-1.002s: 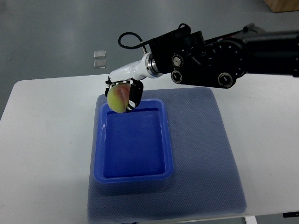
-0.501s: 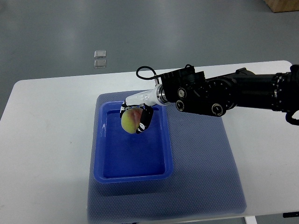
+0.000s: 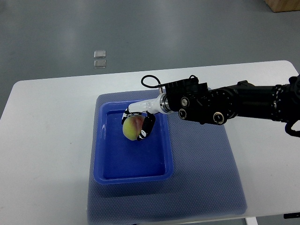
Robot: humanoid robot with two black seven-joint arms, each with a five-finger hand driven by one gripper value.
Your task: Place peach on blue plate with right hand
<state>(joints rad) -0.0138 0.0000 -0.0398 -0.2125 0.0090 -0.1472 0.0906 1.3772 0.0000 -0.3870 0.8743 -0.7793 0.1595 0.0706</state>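
Grey floor behind the white table (image 3: pixel 47 140) carries two small clear squares (image 3: pixel 99 59); no writing is readable anywhere. On the table lies one blue mat (image 3: pixel 206 173) with one blue plate (image 3: pixel 99 154) on it. Over the plate's far half, the right hand (image 3: pixel 139 124) has its fingers curled around one peach (image 3: pixel 132 127).

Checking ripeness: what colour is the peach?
Yellow-green with a red blush, peach in the top view.

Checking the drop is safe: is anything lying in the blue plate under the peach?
Nothing visible. The right robot hand holds the peach over the blue plate, whose floor looks bare.
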